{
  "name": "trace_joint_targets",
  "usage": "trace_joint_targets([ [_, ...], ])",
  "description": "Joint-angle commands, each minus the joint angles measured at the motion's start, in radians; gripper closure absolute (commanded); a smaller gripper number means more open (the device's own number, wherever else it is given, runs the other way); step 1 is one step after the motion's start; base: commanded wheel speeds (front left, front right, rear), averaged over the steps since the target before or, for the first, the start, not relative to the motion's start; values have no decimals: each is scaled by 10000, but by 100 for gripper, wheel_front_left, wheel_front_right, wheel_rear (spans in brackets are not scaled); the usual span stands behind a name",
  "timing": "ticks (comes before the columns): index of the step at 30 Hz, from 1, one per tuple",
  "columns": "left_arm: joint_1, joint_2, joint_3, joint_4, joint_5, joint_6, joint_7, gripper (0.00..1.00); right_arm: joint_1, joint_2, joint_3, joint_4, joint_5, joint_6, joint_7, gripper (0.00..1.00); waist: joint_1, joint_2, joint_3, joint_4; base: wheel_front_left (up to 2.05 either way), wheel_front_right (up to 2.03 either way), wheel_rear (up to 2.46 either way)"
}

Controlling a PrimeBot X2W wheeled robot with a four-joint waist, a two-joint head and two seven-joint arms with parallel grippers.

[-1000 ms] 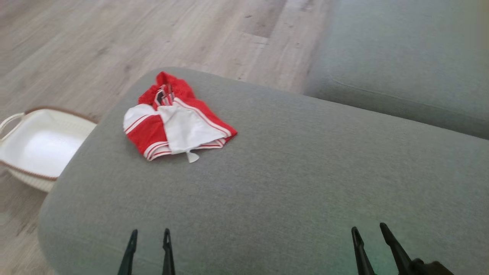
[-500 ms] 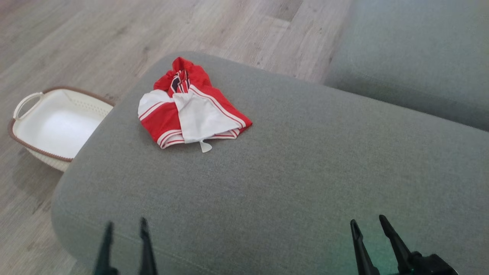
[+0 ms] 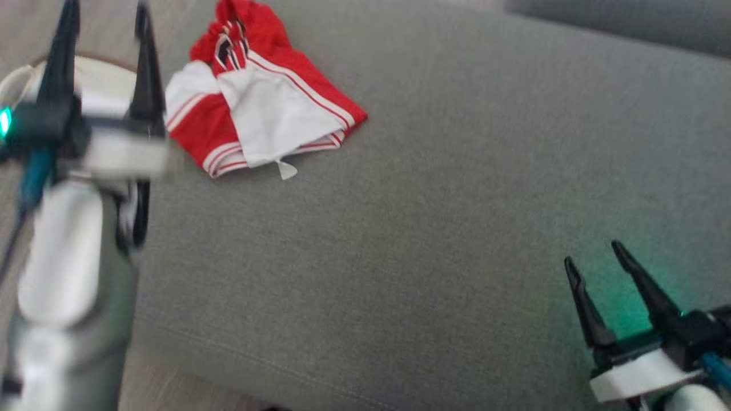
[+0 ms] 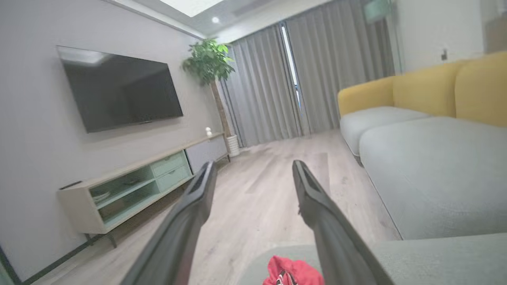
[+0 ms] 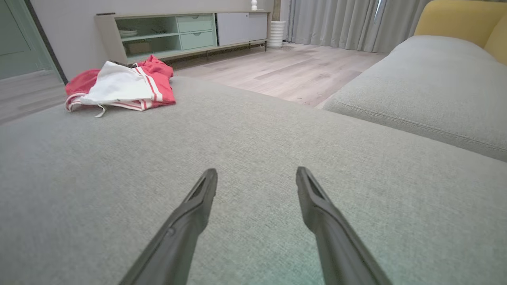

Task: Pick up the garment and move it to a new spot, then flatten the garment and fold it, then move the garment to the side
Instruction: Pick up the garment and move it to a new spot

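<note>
A crumpled red and white garment (image 3: 260, 100) with striped edges lies on the grey sofa cushion (image 3: 434, 217), near its far left corner. It also shows far left in the right wrist view as the garment (image 5: 121, 85), and at the bottom edge of the left wrist view as a red bit of garment (image 4: 291, 273). My left gripper (image 3: 105, 14) is raised at the upper left, just left of the garment, open and empty. Low over the cushion at the lower right, my right gripper (image 3: 597, 254) is open and empty too.
A white basket (image 3: 94, 71) with a brown rim stands on the wooden floor behind my left gripper. A second grey cushion (image 5: 427, 83) lies to the right across a floor gap. A TV cabinet (image 4: 134, 186) lines the far wall.
The head camera has tilted down and closer. My left arm has risen high, its fingers now level with the garment's left side. The right gripper has moved down a little. The garment lies unchanged.
</note>
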Motion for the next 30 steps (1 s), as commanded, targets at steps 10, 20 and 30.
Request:
trace_joint_targets([
  [10, -4252, -53, 268, 5702, -710, -590, 1609, 0, -742, -1463, 546, -975, 95, -9, 189, 0, -4, 0, 1813, -839, 0, 0, 0],
  [20, -4853, -395, 343, 9768, -1234, -816, 2011, 0, -822, -1808, 624, -1708, 108, -9, 646, 0, -4, 0, 2609, -1226, 0, 0, 0],
  [30, -5291, -293, 289, 10603, -1321, -872, 483, 100, -879, -1751, 514, -1827, 76, -9, 724, 0, -4, 0, 2651, -1272, 0, 0, 0],
])
